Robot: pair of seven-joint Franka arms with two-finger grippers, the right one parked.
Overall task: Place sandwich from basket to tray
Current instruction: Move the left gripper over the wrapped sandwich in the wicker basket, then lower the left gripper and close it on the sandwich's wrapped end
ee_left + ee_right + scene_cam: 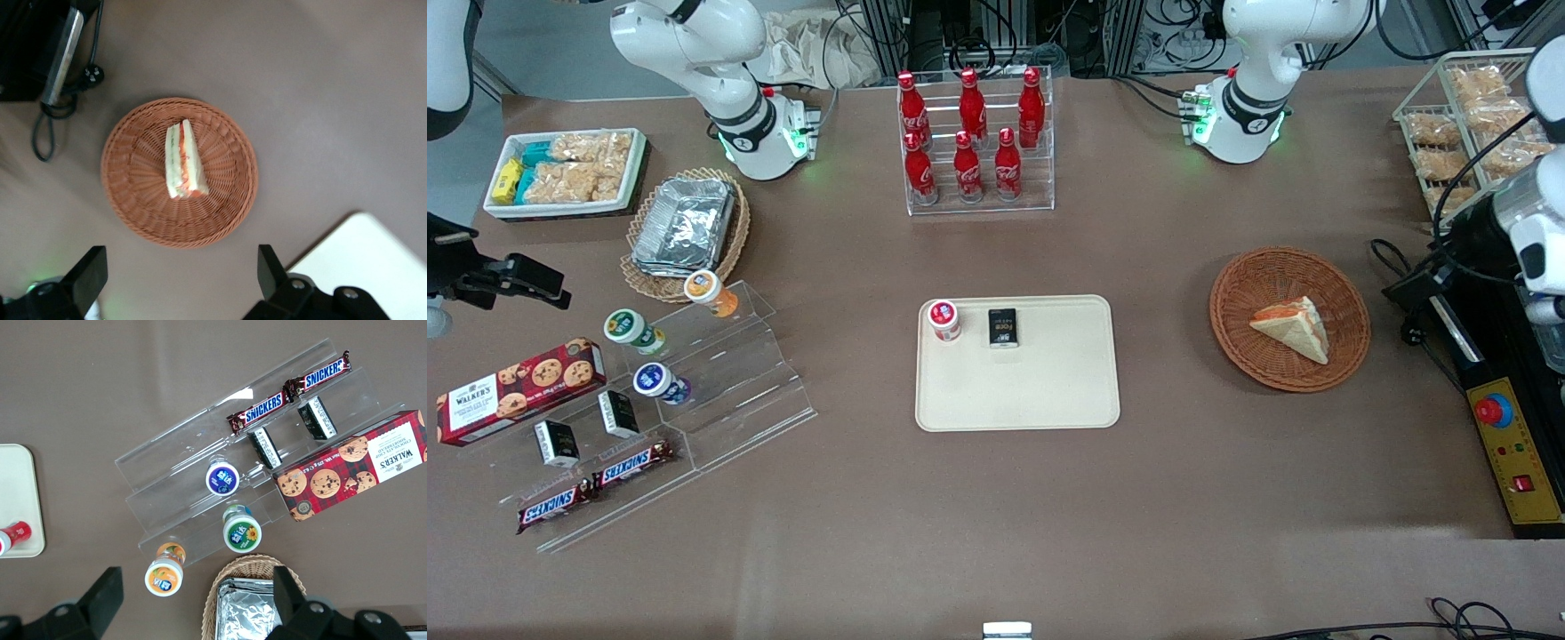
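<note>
The worktop [996,516] carries the tray [1049,391], off to one side of the pincer [180,277] and holding two small items already. The basket [133,200] sits directly below the pincer, and the sandwich [183,160] lies in its middle. The pincer hangs well above, jaws apart and empty (approach step, I judge). Next: descend and straddle the wedge.

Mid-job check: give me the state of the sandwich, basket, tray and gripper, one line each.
sandwich: lying in the basket, not gripped.
basket: upright on the table, holding only the sandwich.
tray: flat, holding a red-lidded cup and a black packet.
gripper: open, above the basket.
</note>
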